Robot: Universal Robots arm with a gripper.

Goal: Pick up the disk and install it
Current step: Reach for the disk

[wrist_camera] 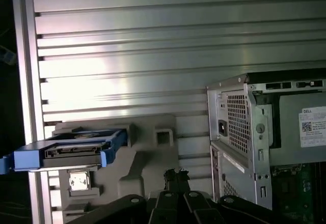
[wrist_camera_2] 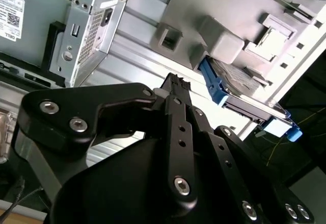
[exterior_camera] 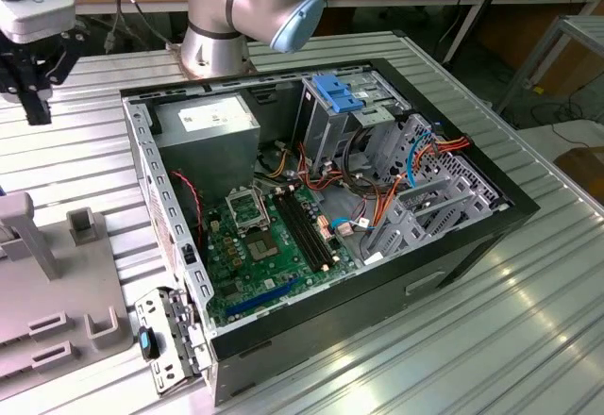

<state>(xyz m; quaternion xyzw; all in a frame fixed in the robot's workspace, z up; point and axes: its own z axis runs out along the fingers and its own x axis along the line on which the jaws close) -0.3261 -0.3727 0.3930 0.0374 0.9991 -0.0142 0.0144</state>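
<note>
The disk (wrist_camera: 69, 150) lies flat on a raised part of a grey fixture (wrist_camera: 147, 155), a dark metal body in bright blue rails; the second wrist view shows the disk (wrist_camera_2: 244, 89) too. My gripper (exterior_camera: 38, 113) hangs above the ribbed table at the exterior view's far left, well above the fixture (exterior_camera: 57, 311) and apart from the disk. In both wrist views its black fingertips meet, gripper (wrist_camera_2: 175, 79) and gripper (wrist_camera: 175, 173) shut with nothing between them. The open computer case (exterior_camera: 142, 179) lies on its side in the middle, with a metal drive cage (exterior_camera: 326, 132) under a blue latch (exterior_camera: 335, 92).
Inside the case are a power supply (exterior_camera: 208, 127), a green motherboard (exterior_camera: 264, 245) and orange and blue cables (exterior_camera: 415, 165). The arm's base (exterior_camera: 245, 9) stands behind the case. A metal bracket (exterior_camera: 165, 344) sticks out at the case's near corner. Ribbed aluminium table (exterior_camera: 491, 340) stretches to the exterior view's right.
</note>
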